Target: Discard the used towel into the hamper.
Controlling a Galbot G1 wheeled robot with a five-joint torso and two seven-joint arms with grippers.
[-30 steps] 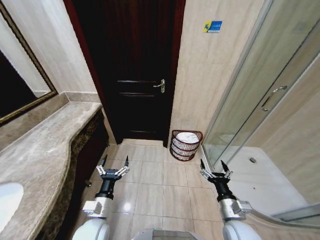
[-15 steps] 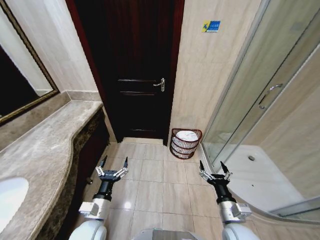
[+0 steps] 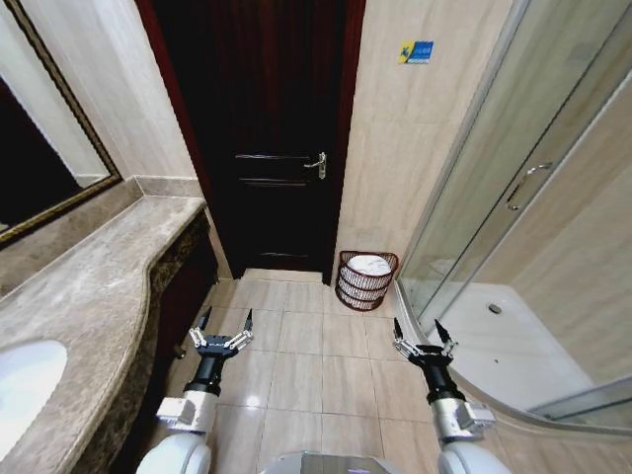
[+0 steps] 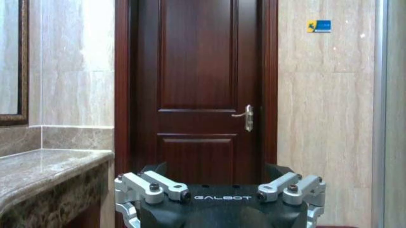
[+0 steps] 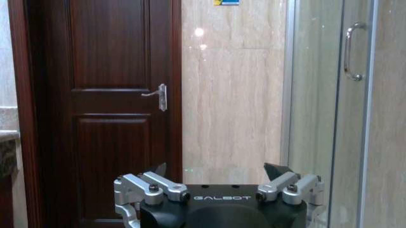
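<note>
Two grippers: both were held low over the tiled floor (image 3: 316, 351), level with each other and well apart; neither held anything
Left gripper (image 3: 226, 324): fingers spread apart, tips pointing toward the door (image 3: 267, 148); it hung just off the front edge of the bench (image 3: 89, 296); in the left wrist view its silver finger bases (image 4: 152, 186) stood wide on either side of the black body, with the door straight ahead
Right gripper (image 3: 424, 332): fingers likewise spread, empty; it hung near the curved sill of the shower enclosure (image 3: 523, 227); in the right wrist view its finger bases (image 5: 149, 187) were set wide, with the door to one side and the glass panel and its handle (image 5: 352, 51) to the other
Hamper (image 3: 364, 281): stood on the floor against the beige tiled wall (image 3: 405, 168), between the door frame and the glass shower enclosure; upright, well ahead of both grippers and nearer the right one
Towel (image 3: 368, 265): a white mass lay inside the hamper, up near its rim
Bench: marble top ran along the robot's left side, with the edge of a white basin (image 3: 25, 380) at its near end and a framed mirror (image 3: 44, 148) above
Wall sign (image 3: 417, 51): small blue and yellow plate high on the wall above the hamper
</note>
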